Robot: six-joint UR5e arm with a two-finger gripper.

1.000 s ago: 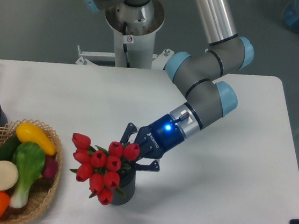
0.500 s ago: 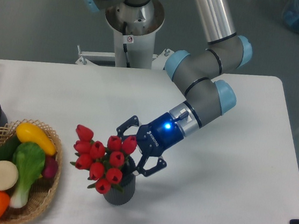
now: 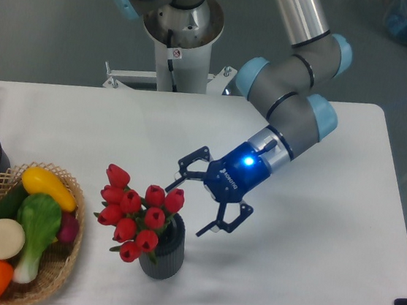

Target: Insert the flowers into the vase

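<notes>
- Pulled back up and to the right since a second ago, the black two-finger gripper (image 3: 196, 202) with its blue-lit wrist now hangs clear of the bunch of red tulip buds with green stems (image 3: 138, 213), where earlier it was closed in among the blooms.
- Fixed camera: its jaws are spread wide and hold nothing, one finger just beside the nearest bud, the other well off the vase's right rim.
- Stems sit inside the small dark grey ribbed cylindrical vase (image 3: 161, 256), which stands upright on the white table (image 3: 306, 282); the buds lean left over its mouth.
- By the look of it, the insertion is done; only the arm's retreat appears left.
- Left of the vase, a woven wicker basket (image 3: 64, 260) of toy vegetables sits untouched.
</notes>
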